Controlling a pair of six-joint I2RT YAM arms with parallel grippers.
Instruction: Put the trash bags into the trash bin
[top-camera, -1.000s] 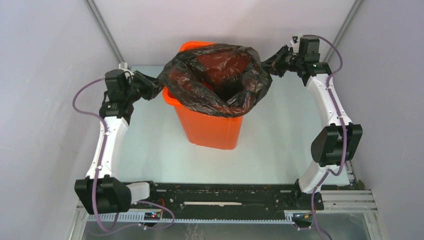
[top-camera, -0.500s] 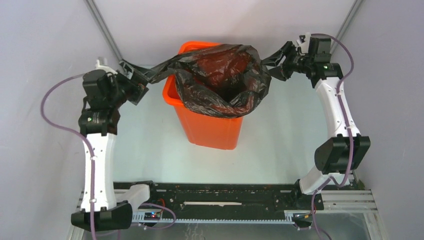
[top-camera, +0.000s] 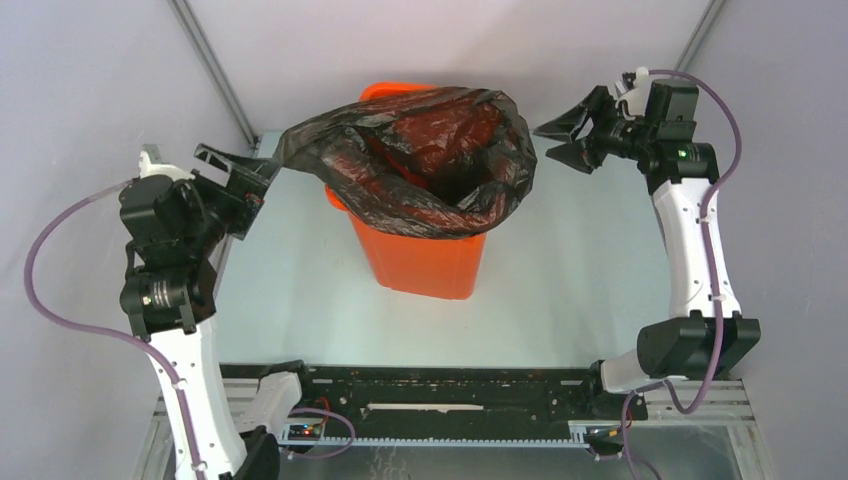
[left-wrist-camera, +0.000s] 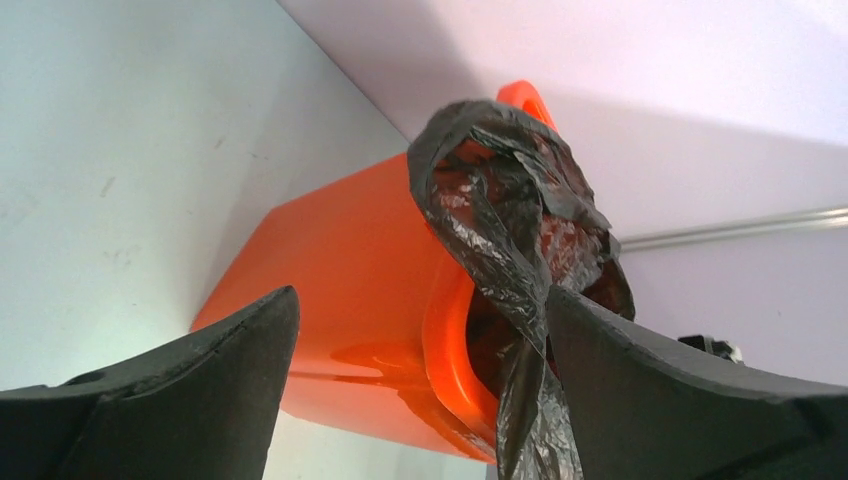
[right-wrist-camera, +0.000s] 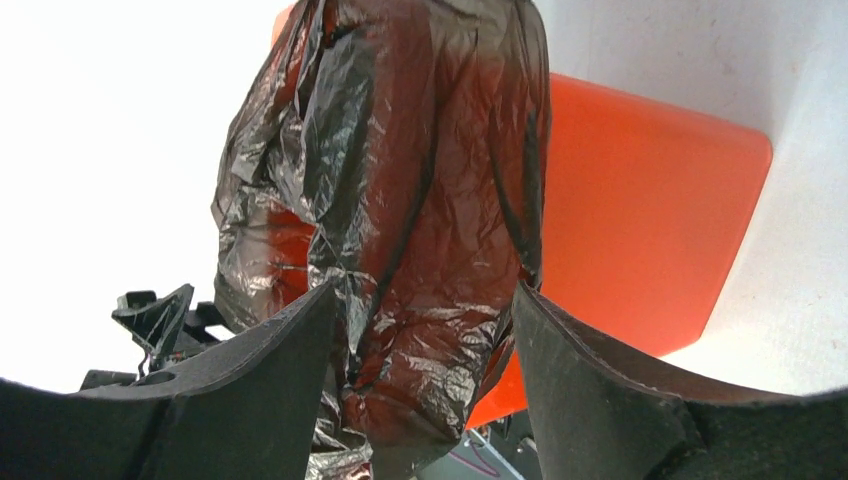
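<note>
The orange trash bin (top-camera: 420, 260) stands mid-table. The glossy black trash bag (top-camera: 430, 150) lines its mouth and folds out over the rim. My left gripper (top-camera: 245, 172) is open to the left of the bin. The bag's left corner stretches out to it, and in the left wrist view a strip of the bag (left-wrist-camera: 500, 220) rests against the right finger (left-wrist-camera: 680, 400), unpinched, beside the bin (left-wrist-camera: 350, 250). My right gripper (top-camera: 548, 142) stands open to the right, apart from the bag. Its wrist view shows the bag (right-wrist-camera: 420, 180) and the bin (right-wrist-camera: 640, 200) beyond the spread fingers.
Grey enclosure walls close in on both sides and behind. Slanted metal posts (top-camera: 215, 65) stand at the back corners. A black base rail (top-camera: 450, 390) runs along the near edge. The pale table surface (top-camera: 560, 280) shows around the bin.
Both grippers have opened and pulled outward from the bin. The right one has let the bag's edge go; the left one has moved up and left, with the bag corner trailing toward it.
</note>
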